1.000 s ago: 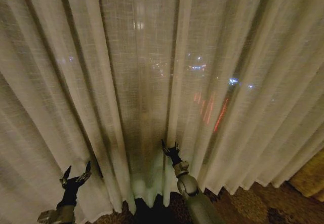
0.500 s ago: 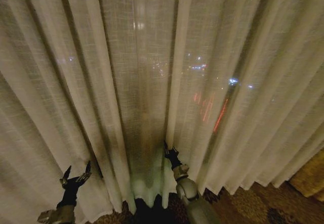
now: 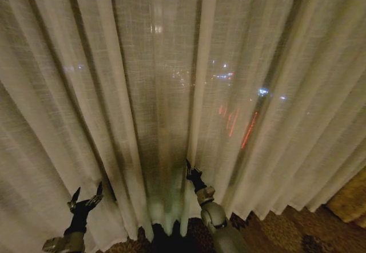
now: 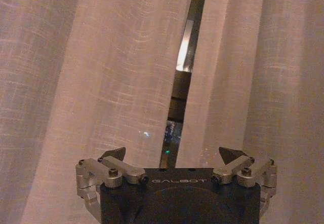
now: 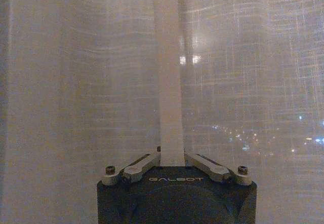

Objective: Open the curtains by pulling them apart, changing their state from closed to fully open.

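Sheer cream-white curtains [image 3: 143,93] are hung across the whole background, their pleats running down to a dark patterned carpet [image 3: 286,230]; city lights and red streaks are glimpsed through the weave.

At the left, the left gripper [image 3: 86,197] is held low with its fingers spread wide and nothing between them — the fabric of the left panel lies just ahead of the tips. In the left wrist view the same gripper [image 4: 172,155] is seen open, and a narrow dark slit [image 4: 185,72] between two folds of the curtains [image 4: 101,82] stands directly ahead of it, above the gap between the tips.

Further right, near the middle where the panels meet, the right gripper [image 3: 193,170] is pushed up against a vertical fold. In the right wrist view its fingers [image 5: 147,161] are drawn in on a pale hem strip [image 5: 169,92] of the curtains [image 5: 76,82] — the strip rises straight up from between the closed tips of the right gripper [image 5: 171,159].
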Tool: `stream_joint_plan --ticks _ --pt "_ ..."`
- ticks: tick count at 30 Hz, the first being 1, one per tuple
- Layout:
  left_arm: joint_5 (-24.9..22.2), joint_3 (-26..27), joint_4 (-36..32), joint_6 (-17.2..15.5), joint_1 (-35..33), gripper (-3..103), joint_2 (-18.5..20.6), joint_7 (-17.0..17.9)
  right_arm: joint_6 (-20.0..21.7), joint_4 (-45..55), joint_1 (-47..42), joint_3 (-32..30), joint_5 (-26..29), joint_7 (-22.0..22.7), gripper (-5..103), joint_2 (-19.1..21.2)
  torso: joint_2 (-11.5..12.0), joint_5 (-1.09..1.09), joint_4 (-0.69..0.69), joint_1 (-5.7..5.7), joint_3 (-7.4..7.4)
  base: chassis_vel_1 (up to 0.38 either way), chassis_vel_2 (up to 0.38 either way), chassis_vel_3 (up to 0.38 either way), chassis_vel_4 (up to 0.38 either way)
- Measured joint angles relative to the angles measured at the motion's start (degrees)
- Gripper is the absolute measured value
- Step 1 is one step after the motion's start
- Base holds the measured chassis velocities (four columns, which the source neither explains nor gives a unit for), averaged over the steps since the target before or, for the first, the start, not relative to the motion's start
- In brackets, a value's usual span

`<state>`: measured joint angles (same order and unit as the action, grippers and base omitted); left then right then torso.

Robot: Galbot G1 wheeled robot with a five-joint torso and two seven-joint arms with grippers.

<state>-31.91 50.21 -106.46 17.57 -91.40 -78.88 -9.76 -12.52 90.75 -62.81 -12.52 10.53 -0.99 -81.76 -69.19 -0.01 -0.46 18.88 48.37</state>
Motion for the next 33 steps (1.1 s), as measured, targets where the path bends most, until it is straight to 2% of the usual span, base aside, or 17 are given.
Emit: stream_joint_plan --ticks 11,33 --pt "0.0 0.0 0.0 0.0 0.0 100 0.0 0.0 0.0 -1.0 0.2 -1.0 0.4 -1.2 0 -0.1 0.0 0.01 -0.01 0.00 0.00 -0.141 -0.154 0.162 0.131" --pt "0.0 0.0 0.0 0.0 0.0 100 0.0 0.0 -0.3 -2.3 1.2 -2.0 1.3 -2.2 0 -0.4 0.0 0.01 0.00 -0.01 0.00 -0.323 -0.323 0.333 0.327"
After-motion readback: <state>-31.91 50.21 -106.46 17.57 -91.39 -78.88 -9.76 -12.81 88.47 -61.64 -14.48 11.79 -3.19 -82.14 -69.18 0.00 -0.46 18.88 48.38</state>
